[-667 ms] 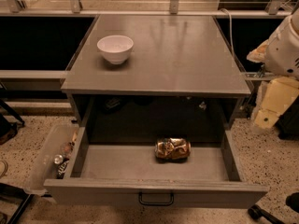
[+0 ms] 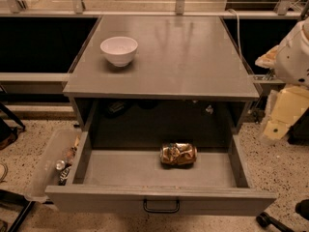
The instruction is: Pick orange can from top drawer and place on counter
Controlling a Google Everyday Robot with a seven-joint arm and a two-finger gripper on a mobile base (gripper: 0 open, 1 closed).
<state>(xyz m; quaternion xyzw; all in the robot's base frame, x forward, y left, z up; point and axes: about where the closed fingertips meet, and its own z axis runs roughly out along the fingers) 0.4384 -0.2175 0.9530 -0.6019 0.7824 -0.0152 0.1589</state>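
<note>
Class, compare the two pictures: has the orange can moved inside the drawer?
No. The orange can lies at the same spot on the top drawer floor, just right of its handle line; the claw hangs right of the counter.

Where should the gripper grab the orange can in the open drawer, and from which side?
Probably grip the orange can around its middle, from above and in front: it lies on its side, long axis left to right, in the top drawer below the counter edge. The gripper hangs to the right, outside the drawer.
</note>
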